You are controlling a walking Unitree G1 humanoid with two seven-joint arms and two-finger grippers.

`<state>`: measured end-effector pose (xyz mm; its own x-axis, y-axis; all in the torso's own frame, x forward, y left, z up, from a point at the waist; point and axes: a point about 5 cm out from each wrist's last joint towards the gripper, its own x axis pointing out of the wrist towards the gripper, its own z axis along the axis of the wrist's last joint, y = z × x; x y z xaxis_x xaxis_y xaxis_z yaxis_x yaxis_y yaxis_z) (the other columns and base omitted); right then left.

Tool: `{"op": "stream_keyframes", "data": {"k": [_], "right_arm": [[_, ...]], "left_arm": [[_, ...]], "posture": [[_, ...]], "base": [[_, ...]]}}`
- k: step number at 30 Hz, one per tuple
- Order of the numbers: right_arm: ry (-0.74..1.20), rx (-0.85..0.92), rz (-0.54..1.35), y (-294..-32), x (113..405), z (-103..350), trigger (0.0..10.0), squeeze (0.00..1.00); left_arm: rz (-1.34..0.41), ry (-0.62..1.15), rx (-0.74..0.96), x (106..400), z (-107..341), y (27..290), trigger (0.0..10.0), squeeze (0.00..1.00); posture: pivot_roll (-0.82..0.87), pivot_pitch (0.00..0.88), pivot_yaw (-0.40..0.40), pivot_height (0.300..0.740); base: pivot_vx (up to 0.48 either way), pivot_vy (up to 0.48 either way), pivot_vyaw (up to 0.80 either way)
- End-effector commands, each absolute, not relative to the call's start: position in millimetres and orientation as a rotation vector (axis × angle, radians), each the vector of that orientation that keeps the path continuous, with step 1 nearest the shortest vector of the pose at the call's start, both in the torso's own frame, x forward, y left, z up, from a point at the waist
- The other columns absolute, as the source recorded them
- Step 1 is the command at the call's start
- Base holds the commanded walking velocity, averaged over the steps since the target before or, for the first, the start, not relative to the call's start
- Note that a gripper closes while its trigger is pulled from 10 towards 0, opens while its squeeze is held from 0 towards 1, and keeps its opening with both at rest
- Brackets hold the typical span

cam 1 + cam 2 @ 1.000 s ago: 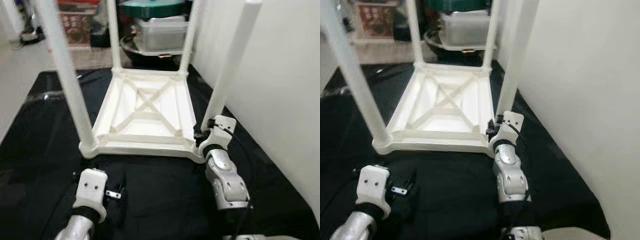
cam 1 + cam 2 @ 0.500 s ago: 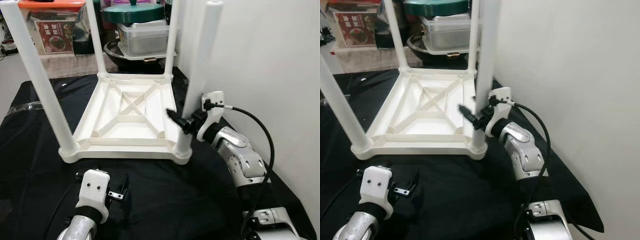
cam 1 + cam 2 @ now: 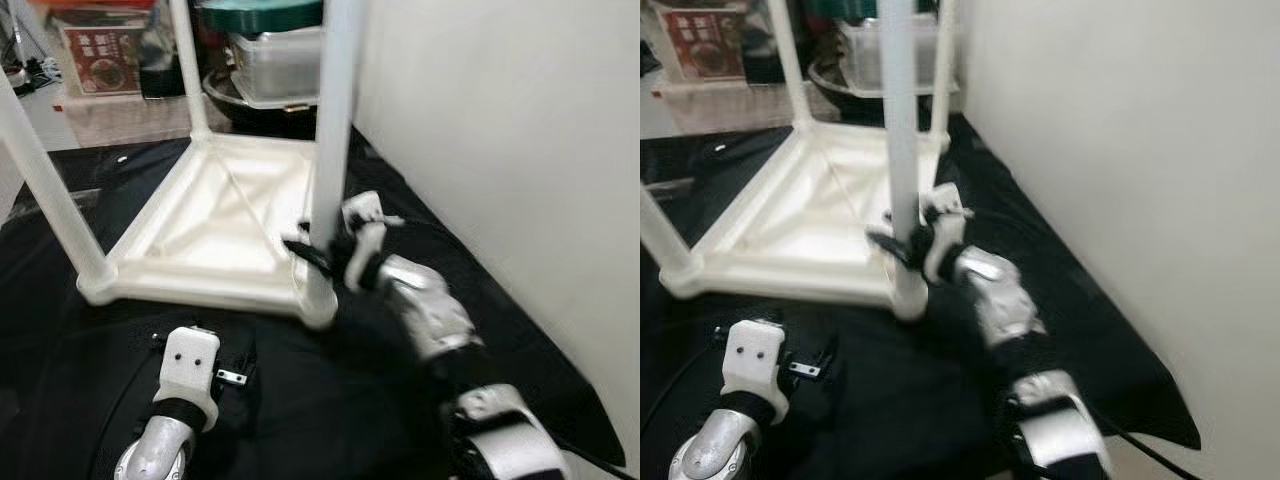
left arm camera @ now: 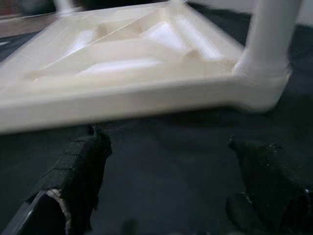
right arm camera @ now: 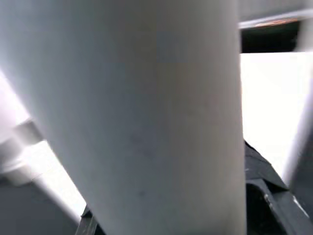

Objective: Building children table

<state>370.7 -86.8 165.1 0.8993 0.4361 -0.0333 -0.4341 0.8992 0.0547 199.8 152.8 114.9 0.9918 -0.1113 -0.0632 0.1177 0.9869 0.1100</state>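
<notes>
Legs up, the white table (image 3: 215,235) lies upside down on the black cloth (image 3: 330,400) before us, its ribbed underside facing the ceiling. Going left to right: our left gripper (image 4: 166,181) hangs low over the cloth just short of the table's near edge, its two black fingers (image 4: 80,169) spread apart with nothing between them. Past it, the near-left leg (image 3: 50,190) rises tilted from its corner socket, and the far-left leg (image 3: 190,70) stands at the back corner. Farther right, the near-right leg (image 3: 332,140) stands upright in its corner socket (image 3: 318,300). Our right gripper (image 3: 325,255) is at this leg, low down just above the socket; its fingers sit on either side of the white tube, and in the right wrist view the leg (image 5: 142,107) looms close between them. We cannot tell through the blur whether they press on the leg. Behind the table sit a metal pan (image 3: 275,65), a green lid (image 3: 262,14) and a red box (image 3: 98,45). At the far right a pale wall (image 3: 500,130) runs alongside the cloth.
</notes>
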Motion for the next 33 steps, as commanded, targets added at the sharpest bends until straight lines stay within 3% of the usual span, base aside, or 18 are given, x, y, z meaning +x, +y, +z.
{"op": "stream_keyframes", "data": {"k": [1,3,7,8,9,11,12,13,15,16,17,18,21,26,29,30,32,33], "right_arm": [[0.275,0.078,0.016,-133,365,119,0.0,0.00],[0.324,0.078,-0.135,-149,354,107,0.0,0.00],[0.340,0.057,-0.225,-157,343,102,0.0,0.00],[0.339,0.041,-0.225,-155,336,101,3.6,0.00],[0.310,0.033,-0.172,-147,334,107,10.0,0.00],[0.310,0.033,-0.172,-147,334,107,10.0,0.00],[0.248,0.040,-0.093,-139,335,118,10.0,0.80],[0.177,0.082,0.032,-126,341,133,10.0,1.00],[0.177,0.082,0.032,-126,341,133,10.0,1.00],[0.100,0.118,0.178,-114,349,151,10.0,0.95],[0.100,0.118,0.178,-114,349,151,10.0,0.95],[-0.075,0.161,0.496,-98,362,187,10.0,0.00],[-0.115,0.160,0.592,-94,363,195,10.0,0.00],[-0.049,0.153,1.095,-86,345,177,10.0,0.00],[-0.050,0.160,1.153,-84,339,174,10.0,0.00],[0.004,0.143,1.214,-78,331,162,8.7,0.00],[0.004,0.143,1.214,-78,331,162,8.7,0.00],[0.078,0.128,1.200,-69,324,144,0.0,0.00]], "left_arm": [[-0.114,0.070,0.121,197,113,155,10.0,0.00],[-0.118,0.070,0.119,198,114,155,10.0,0.00],[-0.123,0.071,0.118,200,113,154,10.0,0.00],[-0.130,0.071,0.113,202,112,152,10.0,0.00],[-0.142,0.070,0.111,204,112,150,10.0,0.00],[-0.142,0.070,0.111,204,112,150,10.0,0.00],[-0.151,0.068,0.108,205,112,148,10.0,0.00],[-0.150,0.067,0.109,205,113,149,10.0,0.00],[-0.150,0.067,0.109,205,113,149,10.0,0.00],[-0.143,0.064,0.107,206,114,151,10.0,0.00],[-0.143,0.064,0.107,206,114,151,10.0,0.00],[-0.138,0.065,0.110,208,112,154,10.0,0.00],[-0.138,0.065,0.109,209,112,153,10.0,0.00],[-0.171,0.050,0.108,214,114,145,10.0,0.00],[-0.172,0.050,0.110,215,114,145,10.0,0.00],[-0.171,0.055,0.118,214,113,147,10.0,0.00],[-0.171,0.055,0.118,214,113,147,10.0,0.00],[-0.164,0.058,0.123,213,112,149,10.0,0.00]], "posture": [[0.17,0.000,-0.074,0.740],[0.16,0.000,-0.066,0.740],[0.15,0.000,-0.051,0.740],[0.14,0.000,-0.044,0.740],[0.13,0.000,-0.045,0.740],[0.13,0.000,-0.045,0.740],[0.14,0.000,-0.047,0.740],[0.15,0.000,-0.053,0.740],[0.15,0.000,-0.053,0.740],[0.14,0.000,-0.055,0.740],[0.14,0.000,-0.055,0.740],[0.14,0.000,-0.050,0.740],[0.14,0.000,-0.050,0.740],[0.16,0.000,-0.065,0.740],[0.16,0.000,-0.065,0.740],[0.17,0.000,-0.078,0.740],[0.17,0.000,-0.078,0.740],[0.17,0.000,-0.075,0.740]], "base": [[0.000,0.000,0.00],[0.000,0.000,0.00],[0.000,0.000,0.00],[0.000,0.000,0.00],[0.000,0.000,0.00],[0.000,0.000,0.00],[0.000,0.000,0.00],[0.000,0.000,0.00],[0.000,0.000,0.00],[0.000,0.000,0.00],[0.000,0.000,0.00],[0.000,0.000,0.00],[0.000,0.000,0.00],[0.000,0.000,0.00],[0.000,0.000,0.00],[0.000,0.000,0.00],[0.000,0.000,0.00],[0.000,0.000,0.00]]}}
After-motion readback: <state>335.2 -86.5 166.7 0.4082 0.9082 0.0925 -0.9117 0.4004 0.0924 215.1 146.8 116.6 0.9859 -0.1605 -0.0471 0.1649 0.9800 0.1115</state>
